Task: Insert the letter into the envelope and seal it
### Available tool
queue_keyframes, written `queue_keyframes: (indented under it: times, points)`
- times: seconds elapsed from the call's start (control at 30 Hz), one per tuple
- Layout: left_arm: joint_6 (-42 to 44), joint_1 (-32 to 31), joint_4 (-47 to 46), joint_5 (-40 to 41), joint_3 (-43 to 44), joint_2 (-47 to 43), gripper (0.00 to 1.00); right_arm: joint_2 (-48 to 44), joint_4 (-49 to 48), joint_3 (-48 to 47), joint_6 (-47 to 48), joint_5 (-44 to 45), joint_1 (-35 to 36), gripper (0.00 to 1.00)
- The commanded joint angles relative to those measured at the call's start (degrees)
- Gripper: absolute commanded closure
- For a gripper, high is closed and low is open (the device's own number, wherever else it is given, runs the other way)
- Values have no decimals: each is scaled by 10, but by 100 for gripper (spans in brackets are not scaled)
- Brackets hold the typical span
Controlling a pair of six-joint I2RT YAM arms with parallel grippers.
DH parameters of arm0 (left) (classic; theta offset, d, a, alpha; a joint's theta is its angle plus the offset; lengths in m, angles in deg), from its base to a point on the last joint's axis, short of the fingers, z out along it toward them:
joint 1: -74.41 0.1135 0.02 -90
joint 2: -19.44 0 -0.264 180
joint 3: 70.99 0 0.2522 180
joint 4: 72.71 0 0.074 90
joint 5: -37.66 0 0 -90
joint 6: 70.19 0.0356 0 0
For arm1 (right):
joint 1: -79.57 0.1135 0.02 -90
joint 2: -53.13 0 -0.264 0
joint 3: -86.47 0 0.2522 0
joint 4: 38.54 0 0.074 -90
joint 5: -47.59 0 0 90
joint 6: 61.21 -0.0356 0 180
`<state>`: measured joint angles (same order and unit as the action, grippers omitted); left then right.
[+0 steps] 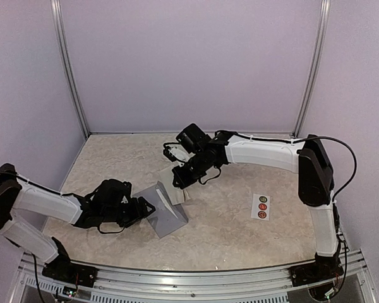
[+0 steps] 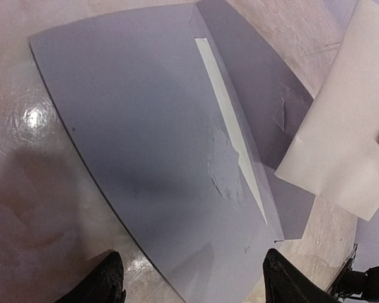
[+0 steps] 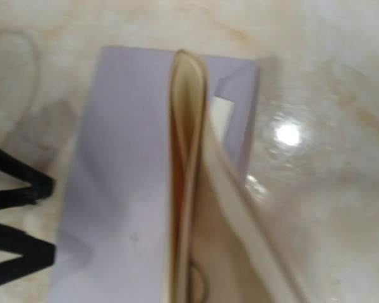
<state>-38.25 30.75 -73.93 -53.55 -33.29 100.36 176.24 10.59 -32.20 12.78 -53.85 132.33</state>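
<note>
The grey-blue envelope point(image 1: 167, 218) lies on the table with its flap open and a white glue strip point(image 2: 230, 120) showing. My left gripper point(image 1: 145, 207) is open at the envelope's left edge, and its fingers point(image 2: 107, 281) straddle the near corner of the envelope point(image 2: 145, 126) without closing on it. My right gripper point(image 1: 179, 178) is shut on the folded cream letter point(image 1: 178, 194), held on edge at the envelope's far right side. The right wrist view shows the letter point(image 3: 192, 189) edge-on over the envelope point(image 3: 120, 189); it hides the right fingers. The letter also shows in the left wrist view point(image 2: 347, 126).
A small white strip with round stickers point(image 1: 262, 206) lies to the right of the envelope. The table is marbled beige point(image 1: 227, 233), enclosed by pale walls and metal posts. The left gripper's black fingers show at the left edge of the right wrist view point(image 3: 16, 214).
</note>
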Motion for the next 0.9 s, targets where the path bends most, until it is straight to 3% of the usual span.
queue_keyframes:
  times: [0.0,0.5,0.87]
  points:
    - [11,6,3,3,14,30,29,28,64,-30,7,48,0,100]
    - [14,8,-24,-12,16,82,35,70,83,-31,-25,19,-22,100]
    - [11,7,-44,-30,11,87,36,75,39,2,-86,-25,-23,100]
